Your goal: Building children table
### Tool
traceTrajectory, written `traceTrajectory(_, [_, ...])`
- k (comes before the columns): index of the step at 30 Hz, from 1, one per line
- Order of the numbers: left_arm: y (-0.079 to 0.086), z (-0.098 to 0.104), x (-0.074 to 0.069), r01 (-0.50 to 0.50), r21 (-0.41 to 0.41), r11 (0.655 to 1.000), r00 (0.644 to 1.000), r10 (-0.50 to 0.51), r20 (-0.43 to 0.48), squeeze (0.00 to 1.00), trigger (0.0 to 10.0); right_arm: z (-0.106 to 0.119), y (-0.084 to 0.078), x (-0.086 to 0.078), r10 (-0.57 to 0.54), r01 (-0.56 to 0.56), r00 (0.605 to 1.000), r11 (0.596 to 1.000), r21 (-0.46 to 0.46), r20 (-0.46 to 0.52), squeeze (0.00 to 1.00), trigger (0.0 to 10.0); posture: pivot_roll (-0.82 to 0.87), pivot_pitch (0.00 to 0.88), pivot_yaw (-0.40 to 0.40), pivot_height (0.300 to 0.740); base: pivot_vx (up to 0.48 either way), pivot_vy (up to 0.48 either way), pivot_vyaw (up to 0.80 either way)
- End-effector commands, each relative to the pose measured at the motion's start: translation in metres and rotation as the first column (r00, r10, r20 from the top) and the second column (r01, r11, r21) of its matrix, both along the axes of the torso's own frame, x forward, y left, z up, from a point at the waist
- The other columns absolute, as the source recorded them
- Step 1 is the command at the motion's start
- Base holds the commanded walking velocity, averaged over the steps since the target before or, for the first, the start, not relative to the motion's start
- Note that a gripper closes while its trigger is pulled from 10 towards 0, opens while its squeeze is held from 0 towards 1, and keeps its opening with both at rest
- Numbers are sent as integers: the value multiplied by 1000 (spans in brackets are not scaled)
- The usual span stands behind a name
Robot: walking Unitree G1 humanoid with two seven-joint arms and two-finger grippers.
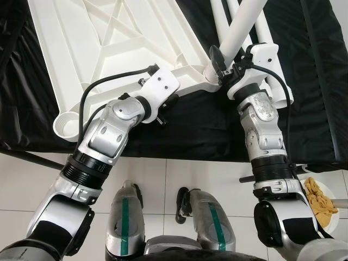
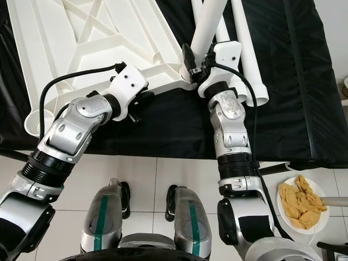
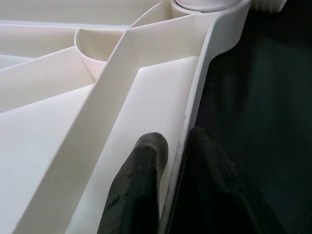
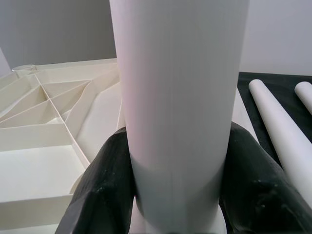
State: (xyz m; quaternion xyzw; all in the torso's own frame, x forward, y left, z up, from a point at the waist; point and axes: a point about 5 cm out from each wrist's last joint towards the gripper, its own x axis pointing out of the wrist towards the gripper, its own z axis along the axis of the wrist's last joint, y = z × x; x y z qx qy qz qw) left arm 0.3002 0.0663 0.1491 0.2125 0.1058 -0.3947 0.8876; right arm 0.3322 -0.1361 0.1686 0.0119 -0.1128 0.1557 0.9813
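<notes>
Your ribbed white plastic tabletop [image 1: 109,49] lies upside down on black cloth [image 1: 321,81]. Your left gripper [image 3: 178,161] pinches its thin rim; your right gripper [image 4: 178,195] clamps a smooth round leg [image 1: 239,27] standing in the corner socket. Spare legs [image 2: 250,60] lie beside; a bowl [image 2: 283,198] sits on the tiles

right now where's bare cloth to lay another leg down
Free: black cloth right of the loose legs, and the near strip below the tabletop. Crowded: the corner socket, where the right hand grips the leg.
</notes>
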Motion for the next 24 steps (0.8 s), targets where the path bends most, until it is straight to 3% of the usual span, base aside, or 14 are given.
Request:
traceTrajectory(1, [-7,5,-4,49,-11,999,999,-48,17,0,10000,-25,-11,0,-55,55,989,998,-6,-139,0,10000,88,119,-33,740,0,0,0])
traceTrajectory(9, [-9,5,-4,52,-12,999,998,-51,20,0,10000,-9,-11,6,-39,33,991,998,-54,-126,0,10000,85,113,-35,740,0,0,0])
traceTrajectory(24, [-7,6,-4,43,-12,999,999,-43,23,0,10000,13,-21,10,2,-9,987,999,-45,-158,0,10000,84,121,-38,740,0,0,0])
